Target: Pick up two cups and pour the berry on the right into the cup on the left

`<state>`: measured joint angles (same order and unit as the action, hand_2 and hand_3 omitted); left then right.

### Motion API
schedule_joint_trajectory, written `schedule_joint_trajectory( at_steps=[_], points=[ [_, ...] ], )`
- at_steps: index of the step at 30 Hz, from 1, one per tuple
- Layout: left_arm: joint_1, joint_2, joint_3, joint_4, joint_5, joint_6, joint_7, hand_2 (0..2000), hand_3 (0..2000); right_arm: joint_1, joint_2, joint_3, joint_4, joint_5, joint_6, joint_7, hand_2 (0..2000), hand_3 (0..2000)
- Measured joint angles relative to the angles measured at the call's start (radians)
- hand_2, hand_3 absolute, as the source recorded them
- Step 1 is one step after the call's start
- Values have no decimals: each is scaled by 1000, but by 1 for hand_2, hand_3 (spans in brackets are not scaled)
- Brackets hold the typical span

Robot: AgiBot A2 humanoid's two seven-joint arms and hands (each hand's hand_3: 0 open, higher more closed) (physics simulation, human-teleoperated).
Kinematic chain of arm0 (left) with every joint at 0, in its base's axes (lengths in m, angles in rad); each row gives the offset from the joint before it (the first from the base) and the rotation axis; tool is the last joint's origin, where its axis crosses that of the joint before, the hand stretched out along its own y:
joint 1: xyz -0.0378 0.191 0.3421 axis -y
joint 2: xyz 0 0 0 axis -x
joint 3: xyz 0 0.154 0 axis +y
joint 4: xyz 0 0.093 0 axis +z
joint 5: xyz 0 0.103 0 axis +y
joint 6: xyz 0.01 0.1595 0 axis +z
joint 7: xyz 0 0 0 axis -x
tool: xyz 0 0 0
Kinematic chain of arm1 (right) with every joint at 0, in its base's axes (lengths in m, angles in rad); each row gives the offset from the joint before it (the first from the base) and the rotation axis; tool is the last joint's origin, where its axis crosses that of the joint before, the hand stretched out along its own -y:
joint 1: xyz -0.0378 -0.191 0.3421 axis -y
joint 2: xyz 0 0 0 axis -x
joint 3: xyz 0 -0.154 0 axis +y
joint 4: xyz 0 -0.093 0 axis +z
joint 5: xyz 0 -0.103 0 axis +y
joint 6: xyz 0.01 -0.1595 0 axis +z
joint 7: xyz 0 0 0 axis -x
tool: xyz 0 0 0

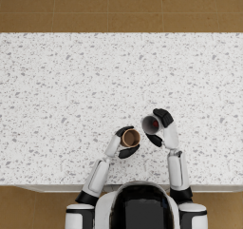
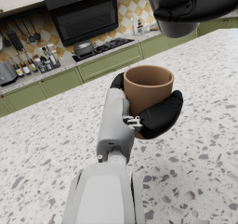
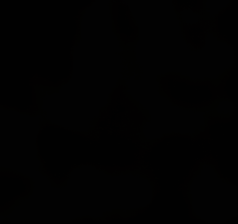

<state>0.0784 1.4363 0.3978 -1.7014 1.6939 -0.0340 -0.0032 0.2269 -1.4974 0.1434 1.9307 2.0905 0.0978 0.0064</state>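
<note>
Overhead, the head view is showing both cups just below the frame's centre above the speckled white terrazzo countertop (image 1: 71, 90): the left hand (image 1: 127, 142) is wrapping its fingers around the upright brown round cup (image 1: 130, 138), while the right hand (image 1: 160, 123) is gripping the dark grey cup (image 1: 151, 124), tilted toward it, with a red berry (image 1: 155, 124) showing inside. Only the left wrist view is revealing a black oven (image 2: 83, 18) and green cabinets (image 2: 111, 60) at upper left. The right wrist view is giving only black. No writing is readable.
</note>
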Motion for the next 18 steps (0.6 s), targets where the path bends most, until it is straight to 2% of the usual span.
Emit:
schedule_joint_trajectory(
  at_steps=[18],
  points=[
    [0, 20, -12, 11, 0, -8, 0, 2000, 1280, -18, -1, 41, 63, 569, 9, 2, 2000, 1280]
  ],
)
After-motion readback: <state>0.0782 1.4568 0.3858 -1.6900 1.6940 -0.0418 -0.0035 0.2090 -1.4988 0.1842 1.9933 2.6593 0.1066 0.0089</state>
